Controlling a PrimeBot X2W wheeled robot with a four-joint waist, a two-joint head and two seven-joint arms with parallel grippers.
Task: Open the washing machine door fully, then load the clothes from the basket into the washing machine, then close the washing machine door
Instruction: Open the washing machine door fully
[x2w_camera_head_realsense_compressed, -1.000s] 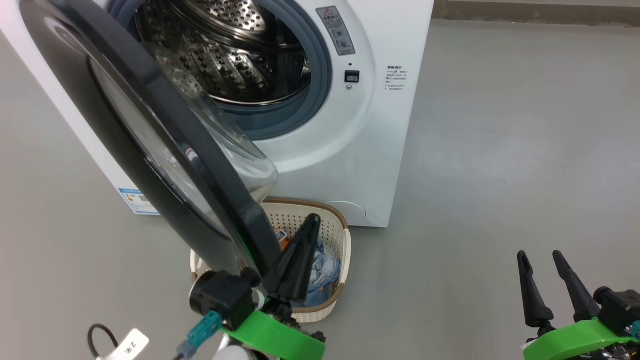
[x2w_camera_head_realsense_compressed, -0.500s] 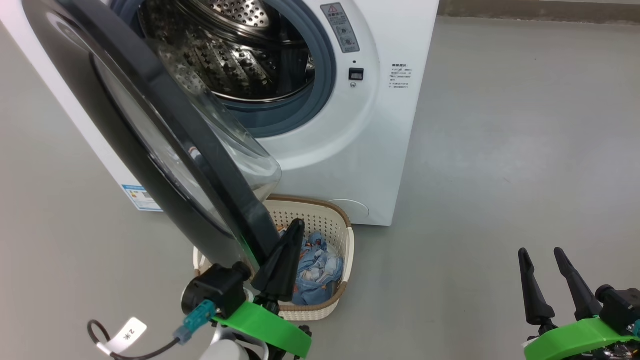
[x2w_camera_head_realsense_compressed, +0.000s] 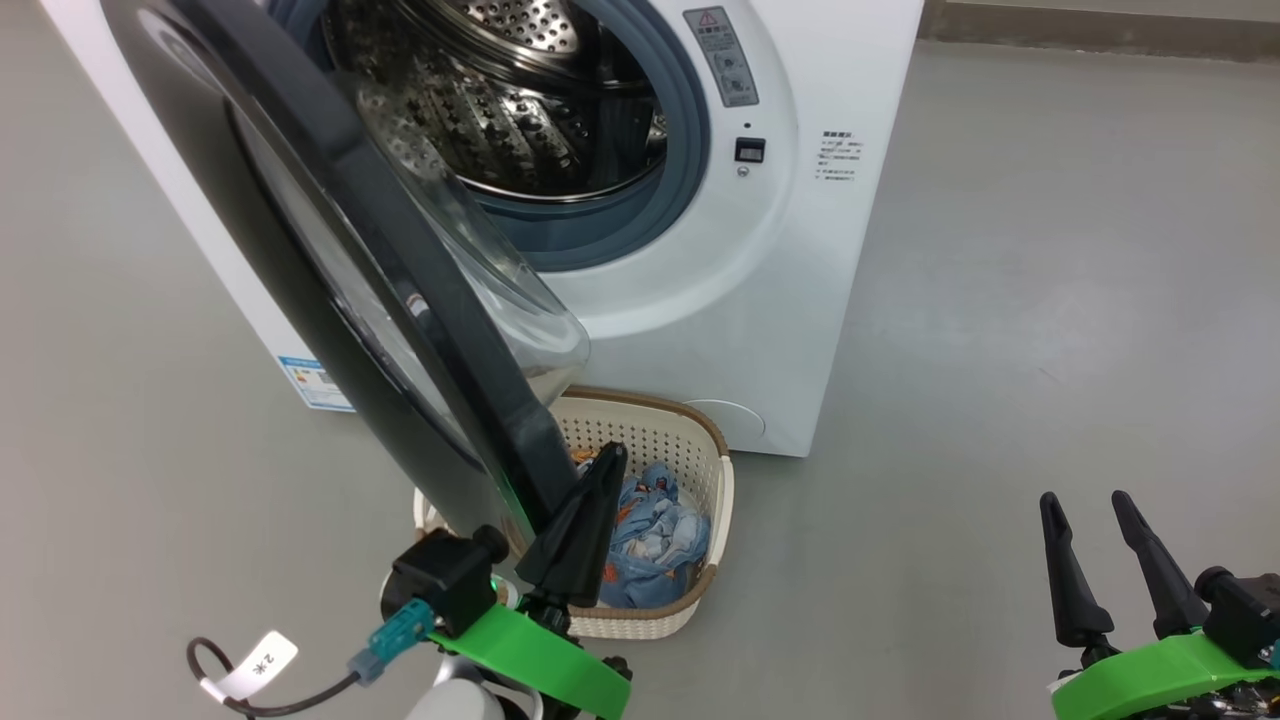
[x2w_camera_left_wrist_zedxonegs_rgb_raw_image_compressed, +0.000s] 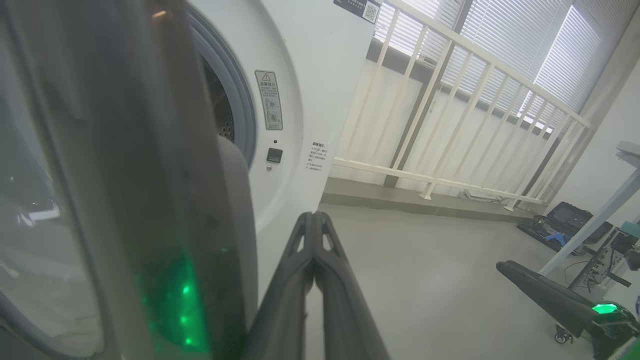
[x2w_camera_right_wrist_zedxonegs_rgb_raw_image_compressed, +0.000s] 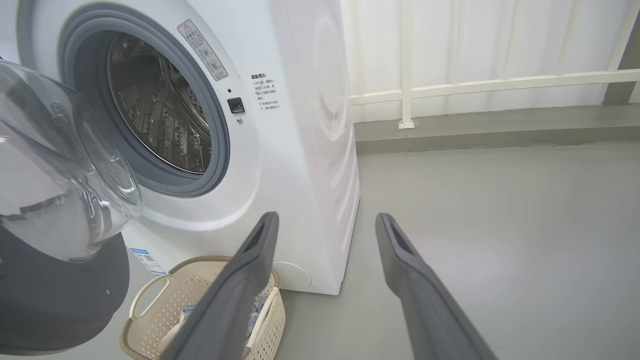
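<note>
Your washing machine door (x2w_camera_head_realsense_compressed: 230, 200) stands part-open, at ten o'clock above the basket (x2w_camera_head_realsense_compressed: 655, 440). The basket sits on the floor against the washing machine (x2w_camera_head_realsense_compressed: 800, 250), with the clothes (x2w_camera_head_realsense_compressed: 655, 535) inside. Your left hand (x2w_camera_head_realsense_compressed: 610, 457), pressed together, is just beside the door's lower rim. Your right hand (x2w_camera_head_realsense_compressed: 1084, 497) is spread and empty at four o'clock.

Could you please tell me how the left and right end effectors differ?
The dark two-fingered left end effector is shut; the right end effector is open. The left sits beside the glossy black door rim, near the cream basket; the right hangs over grey floor. Both have green bands.
</note>
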